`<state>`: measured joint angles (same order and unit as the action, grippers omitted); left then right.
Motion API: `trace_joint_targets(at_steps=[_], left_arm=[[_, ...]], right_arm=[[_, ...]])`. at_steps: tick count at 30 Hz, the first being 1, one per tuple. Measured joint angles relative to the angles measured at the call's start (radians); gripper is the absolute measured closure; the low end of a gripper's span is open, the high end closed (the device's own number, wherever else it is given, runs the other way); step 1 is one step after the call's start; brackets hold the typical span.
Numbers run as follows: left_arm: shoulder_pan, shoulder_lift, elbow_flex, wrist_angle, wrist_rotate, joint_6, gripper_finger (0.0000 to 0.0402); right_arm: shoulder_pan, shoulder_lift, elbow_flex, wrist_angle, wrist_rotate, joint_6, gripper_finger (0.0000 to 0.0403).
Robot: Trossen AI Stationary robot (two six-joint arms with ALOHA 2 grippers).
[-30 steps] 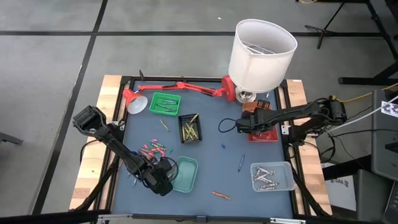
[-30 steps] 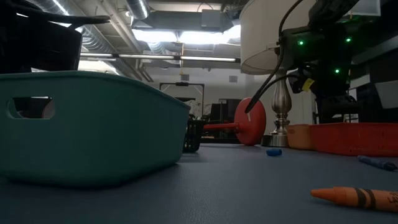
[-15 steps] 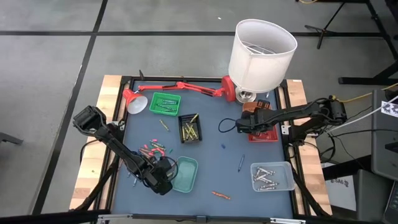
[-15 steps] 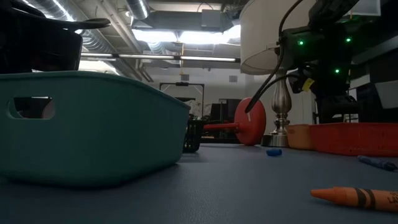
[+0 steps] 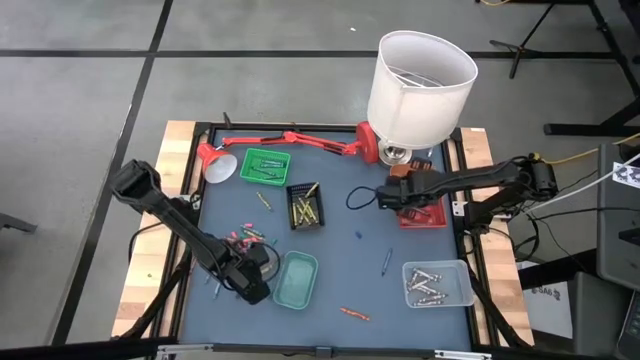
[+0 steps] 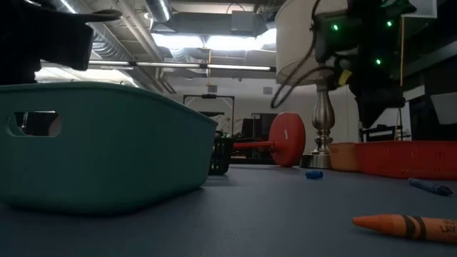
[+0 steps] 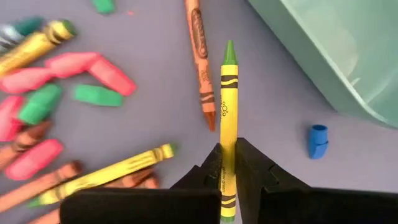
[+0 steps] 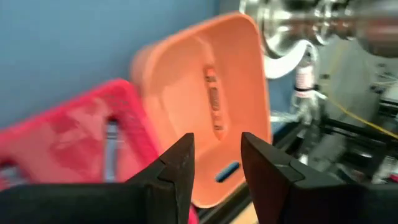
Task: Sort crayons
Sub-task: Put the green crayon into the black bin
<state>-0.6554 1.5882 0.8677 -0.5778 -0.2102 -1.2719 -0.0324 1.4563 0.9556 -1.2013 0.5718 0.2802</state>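
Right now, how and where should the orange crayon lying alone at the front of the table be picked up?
Grip the orange crayon across its paper-wrapped middle, coming straight down from above. It lies flat on the mat, apart from other things, so a hand closing across its thin width looks best. Its tapered tip would likely slip.

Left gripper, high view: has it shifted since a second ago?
Yes. The left gripper, shut on a yellow-green crayon, has moved left, away from the teal tray, toward the crayon pile.
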Motion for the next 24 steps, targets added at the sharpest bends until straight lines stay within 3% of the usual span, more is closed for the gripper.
trace_joint_targets(at_steps=[11, 20, 24], left_arm=[[0.103, -0.112, 0.001, -0.060, -0.030, 0.228, 0.0390], [0.271, -0.127, 0.002, -0.015, -0.174, 0.527, 0.0389], [0.354, -0.127, 0.002, 0.068, -0.187, 0.681, 0.0389]], right_arm=[[0.000, 0.000, 0.114, 0.013, -0.311, -0.001, 0.0274], [0.004, 0.000, 0.115, 0.202, -0.558, 0.009, 0.0274], [0.046, 0.000, 0.115, 0.305, -0.591, 0.027, 0.0275]])
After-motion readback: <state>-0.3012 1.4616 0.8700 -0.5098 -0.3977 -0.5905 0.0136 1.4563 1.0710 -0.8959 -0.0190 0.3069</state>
